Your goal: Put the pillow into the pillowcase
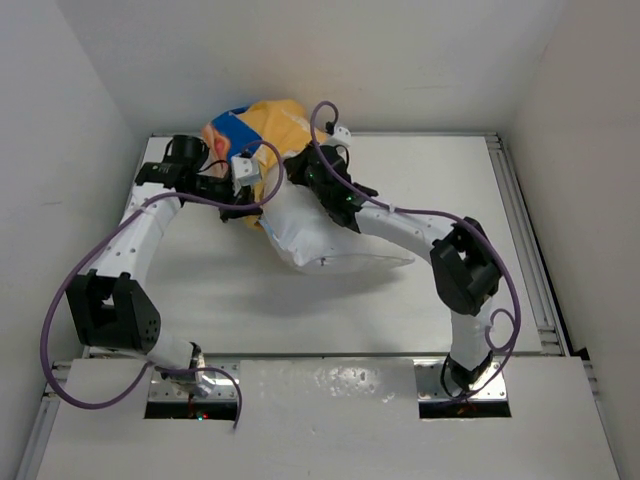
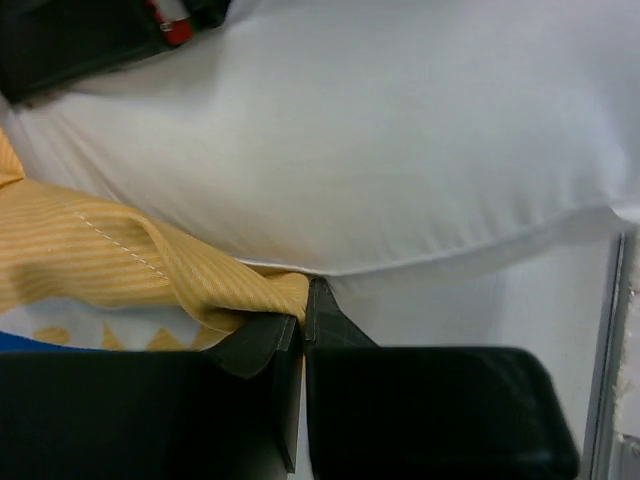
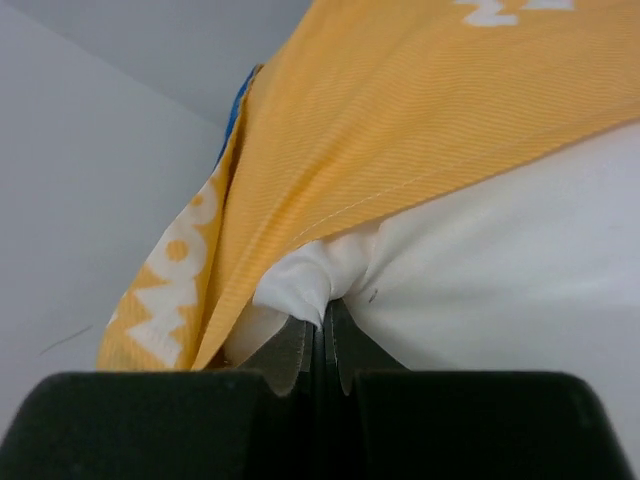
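Clamps the left jaws shut on a striped yellow-orange fold of pillowcase [image 2: 150, 265], with dashed stitching just up-left of them. Pinches a bunched nub of pillow [image 3: 310, 285] in the right jaws, pressed fully together, printed orange hem draped directly above. Beyond the left jaws, smooth plump white cloth, faintly creased. From overhead, hard to trace the case's opening behind both wrists and a looping purple cable [image 1: 60, 300]. All held up over a white bench [image 1: 440, 170], near the back wall.

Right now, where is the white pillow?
Top view: the pillow is held up over the table centre-back, its far end covered by the pillowcase.
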